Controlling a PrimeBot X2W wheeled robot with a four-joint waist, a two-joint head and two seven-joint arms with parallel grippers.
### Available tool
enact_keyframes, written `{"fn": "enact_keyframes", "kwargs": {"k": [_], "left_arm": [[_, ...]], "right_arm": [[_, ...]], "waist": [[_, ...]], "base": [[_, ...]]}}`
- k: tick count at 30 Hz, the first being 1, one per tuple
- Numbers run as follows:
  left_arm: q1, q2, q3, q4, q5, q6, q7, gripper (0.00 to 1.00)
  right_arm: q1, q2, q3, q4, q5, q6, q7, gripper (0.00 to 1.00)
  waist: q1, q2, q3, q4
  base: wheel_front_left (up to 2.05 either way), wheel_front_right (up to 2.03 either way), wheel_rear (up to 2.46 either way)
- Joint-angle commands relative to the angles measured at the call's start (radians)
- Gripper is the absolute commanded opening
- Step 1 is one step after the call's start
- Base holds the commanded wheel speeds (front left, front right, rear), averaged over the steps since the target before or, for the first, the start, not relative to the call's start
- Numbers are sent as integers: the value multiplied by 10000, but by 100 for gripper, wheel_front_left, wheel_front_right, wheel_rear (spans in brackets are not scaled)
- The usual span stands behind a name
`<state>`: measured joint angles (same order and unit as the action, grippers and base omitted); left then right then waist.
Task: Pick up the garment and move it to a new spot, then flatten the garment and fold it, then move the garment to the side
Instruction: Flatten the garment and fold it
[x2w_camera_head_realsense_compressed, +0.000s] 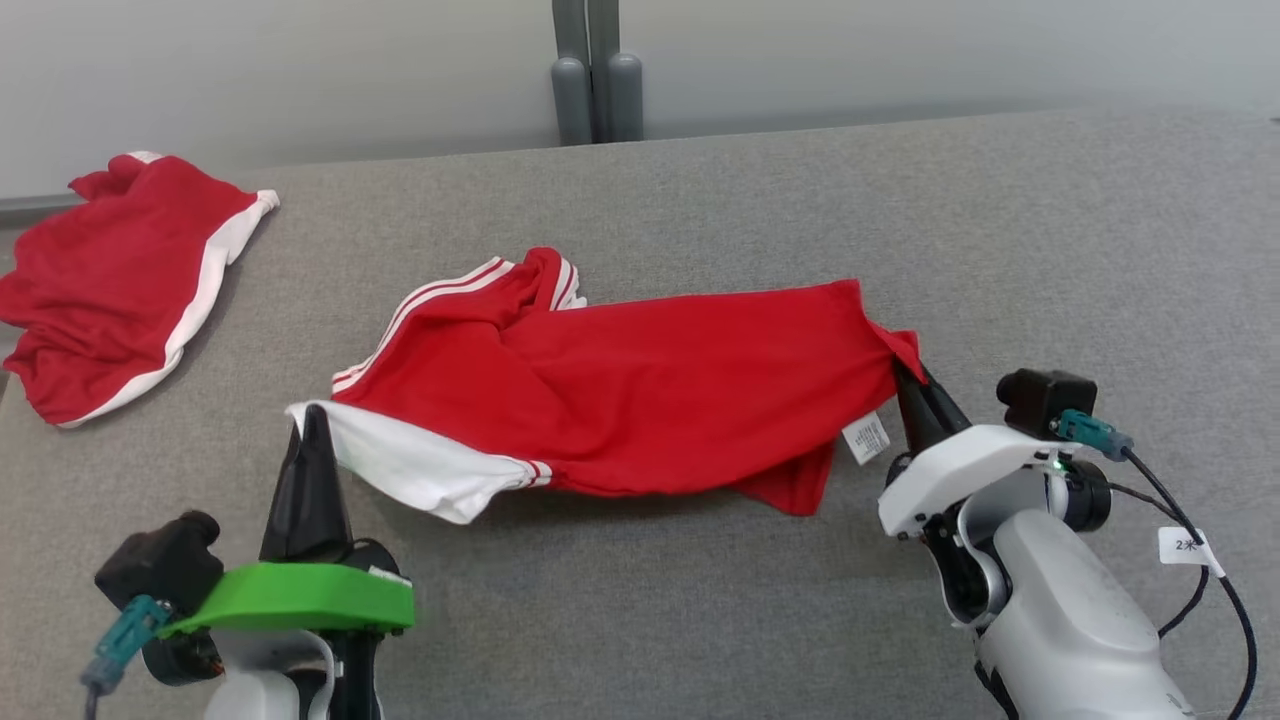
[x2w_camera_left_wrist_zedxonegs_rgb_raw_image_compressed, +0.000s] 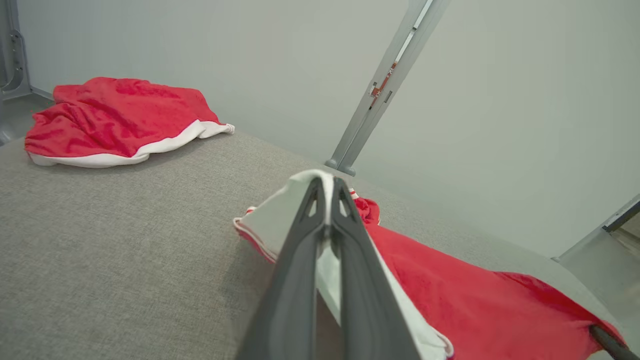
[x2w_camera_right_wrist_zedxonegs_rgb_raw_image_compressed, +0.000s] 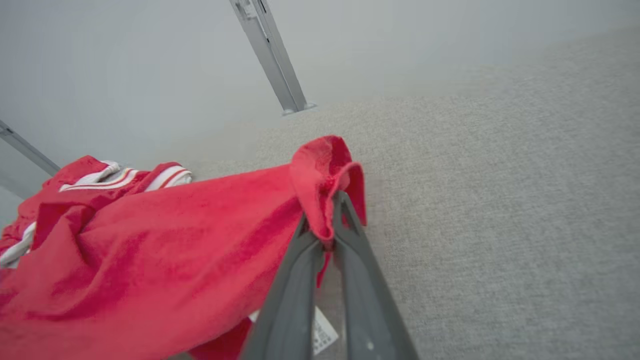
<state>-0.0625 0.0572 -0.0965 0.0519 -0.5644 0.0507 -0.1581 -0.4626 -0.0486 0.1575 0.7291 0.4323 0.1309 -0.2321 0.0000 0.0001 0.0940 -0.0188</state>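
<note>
A red garment (x2w_camera_head_realsense_compressed: 640, 385) with white trim and striped edges lies stretched across the middle of the grey table (x2w_camera_head_realsense_compressed: 900, 220). My left gripper (x2w_camera_head_realsense_compressed: 308, 425) is shut on its white corner at the left end; the left wrist view shows that white cloth (x2w_camera_left_wrist_zedxonegs_rgb_raw_image_compressed: 272, 220) pinched between the fingers (x2w_camera_left_wrist_zedxonegs_rgb_raw_image_compressed: 300, 250). My right gripper (x2w_camera_head_realsense_compressed: 905, 375) is shut on the red corner at the right end, with the red fold (x2w_camera_right_wrist_zedxonegs_rgb_raw_image_compressed: 325, 175) bunched over the fingertips (x2w_camera_right_wrist_zedxonegs_rgb_raw_image_compressed: 350, 230). A white care label (x2w_camera_head_realsense_compressed: 866, 438) hangs near that corner.
A second red garment with white trim (x2w_camera_head_realsense_compressed: 110, 280) lies crumpled at the table's far left edge. A grey post (x2w_camera_head_realsense_compressed: 595, 70) stands behind the table against the wall. Bare grey table surface spreads to the right and toward the front.
</note>
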Motion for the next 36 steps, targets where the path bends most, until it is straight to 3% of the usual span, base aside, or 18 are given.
{"fn": "enact_keyframes", "kwargs": {"k": [1,6,14,24,30,36], "left_arm": [[-243,33,62,-357,-187,-127,24,0],[-566,88,326,-1896,-788,-239,252,0],[-1352,466,598,-4595,-1068,38,1058,0],[-3106,1078,636,-7006,-945,389,2310,0],[-4286,1439,556,-7406,-816,568,3093,0],[-5612,1641,419,-6505,-799,578,3599,0]], "right_arm": [[105,-29,104,-460,338,-3,146,0],[459,-314,181,-2647,1376,-3,890,0],[1504,-856,-508,-6928,2656,0,2591,0],[2239,-462,-2421,-11668,3089,0,4505,0],[2053,-213,-3376,-13103,3056,0,5574,0],[1087,-55,-3309,-12545,3360,2,6263,0]], "waist": [[0,-1,-276,-276],[0,-1,-625,-578],[0,-1,-1082,-897],[0,-1,-1074,-1195],[0,-1,-645,-1288],[0,-1,410,-1335]], "base": [[0,0,0],[0,0,0],[0,0,0],[0,0,0],[0,0,0],[0,0,0]]}}
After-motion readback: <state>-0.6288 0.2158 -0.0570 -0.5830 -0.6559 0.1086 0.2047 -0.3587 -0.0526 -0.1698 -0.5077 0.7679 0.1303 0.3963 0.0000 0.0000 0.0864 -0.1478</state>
